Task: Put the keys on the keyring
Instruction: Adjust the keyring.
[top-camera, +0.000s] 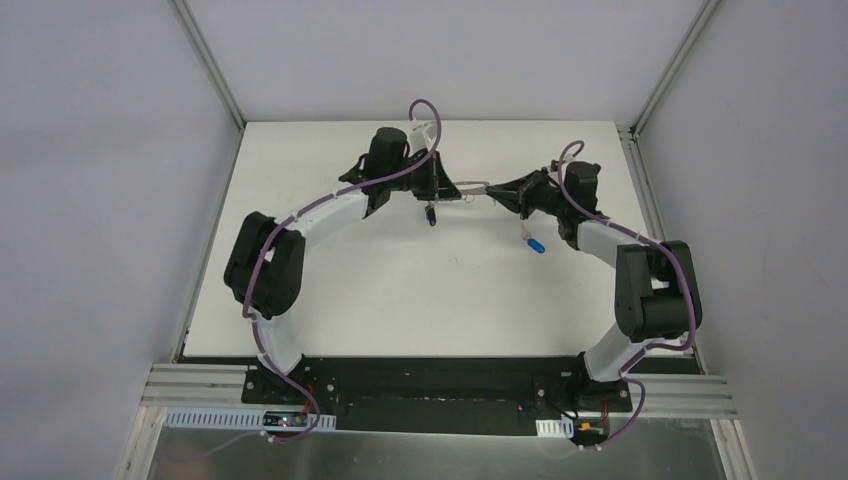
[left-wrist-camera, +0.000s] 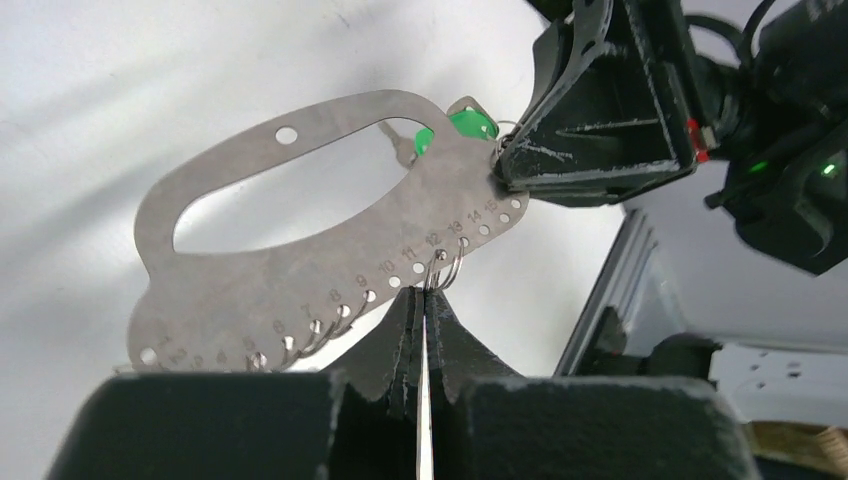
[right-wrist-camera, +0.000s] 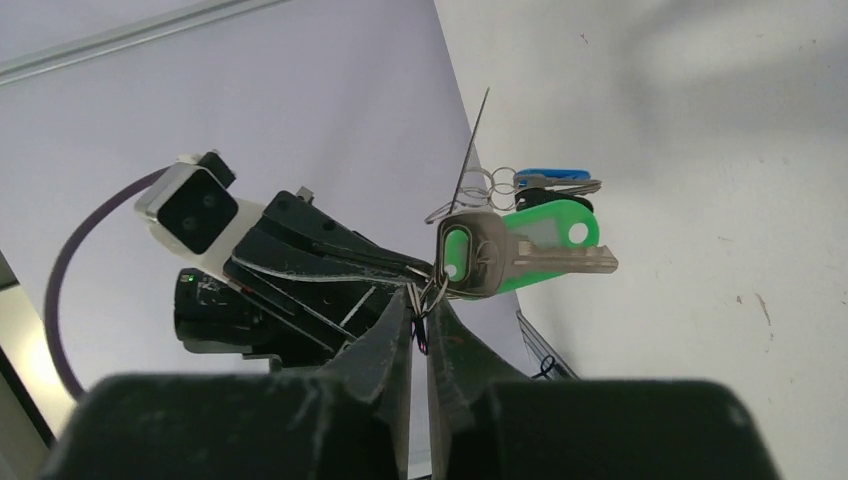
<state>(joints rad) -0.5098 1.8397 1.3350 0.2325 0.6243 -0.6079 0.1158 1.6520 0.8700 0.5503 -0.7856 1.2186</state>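
The keyring (left-wrist-camera: 300, 240), a pale grey oval plate with numbered holes and small metal rings, hangs in the air between both grippers (top-camera: 472, 186). My left gripper (left-wrist-camera: 425, 292) is shut on one small ring near hole 12; the top view shows it (top-camera: 447, 188) left of the plate. My right gripper (right-wrist-camera: 421, 303) is shut on the split ring of the green key (right-wrist-camera: 520, 245), right at the plate's end (left-wrist-camera: 498, 165). The green key's head (left-wrist-camera: 470, 122) peeks from behind the plate. The blue key (right-wrist-camera: 550, 178) lies on the table.
A small black tag (top-camera: 430, 213) dangles below the left gripper. The white table (top-camera: 400, 290) ends in metal frame rails (top-camera: 640, 190) on the right, with pale enclosure walls close behind. Both arm bases stand at the near edge.
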